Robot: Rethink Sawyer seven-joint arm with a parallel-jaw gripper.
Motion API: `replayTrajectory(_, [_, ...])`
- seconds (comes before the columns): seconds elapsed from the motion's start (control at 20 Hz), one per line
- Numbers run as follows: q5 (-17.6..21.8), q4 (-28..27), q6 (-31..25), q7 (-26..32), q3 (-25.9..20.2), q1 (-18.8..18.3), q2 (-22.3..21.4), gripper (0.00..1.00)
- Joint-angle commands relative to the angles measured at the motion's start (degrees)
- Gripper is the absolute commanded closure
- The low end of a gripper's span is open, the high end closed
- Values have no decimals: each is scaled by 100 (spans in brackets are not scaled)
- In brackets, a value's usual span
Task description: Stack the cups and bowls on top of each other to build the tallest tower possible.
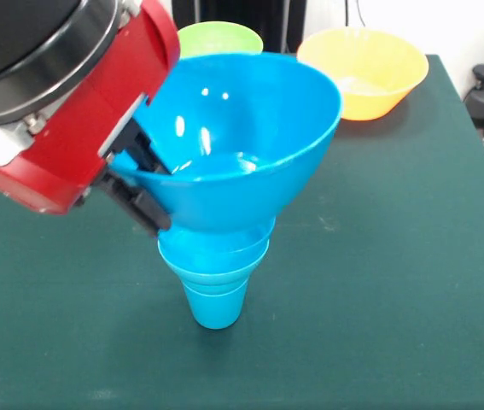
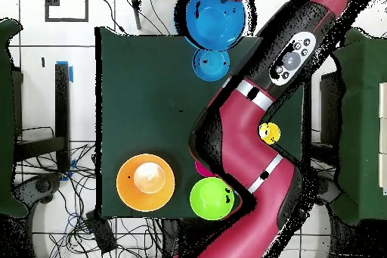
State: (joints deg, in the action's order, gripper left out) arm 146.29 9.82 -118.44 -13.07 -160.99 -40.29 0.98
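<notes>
In the front view the red and black arm (image 1: 62, 94) fills the upper left, and its pincer (image 1: 135, 184) is clamped on the left rim of the large blue bowl (image 1: 242, 145): one dark finger (image 1: 139, 205) lies against the bowl's outer wall, the other reaches over the rim inside. How wide the jaws stand is set by the bowl's wall between them. The bowl is held tilted slightly in the air, not yet resting on the smaller blue bowl (image 1: 216, 252), which nests in the blue cup (image 1: 216, 303) standing on the green counter (image 1: 395, 282); together they form the tower, just right of and below the pincer. Behind the pincer, the green bowl (image 1: 218, 38) is partly hidden by the blue one. Farther right stands the yellow-orange bowl (image 1: 363, 70). In the overhead view the arm covers much of the counter; a yellow cup (image 2: 269, 132) peeks out beside it, and a red-pink sliver (image 2: 201, 169) is too hidden to identify.
</notes>
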Motion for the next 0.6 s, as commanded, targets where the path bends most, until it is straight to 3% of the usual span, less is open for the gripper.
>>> replayTrajectory(0.05, [515, -915, 659, 634, 284, 16, -51, 100])
replayTrajectory(0.6, [403, -818, 693, 301, 549, -39, -95, 100])
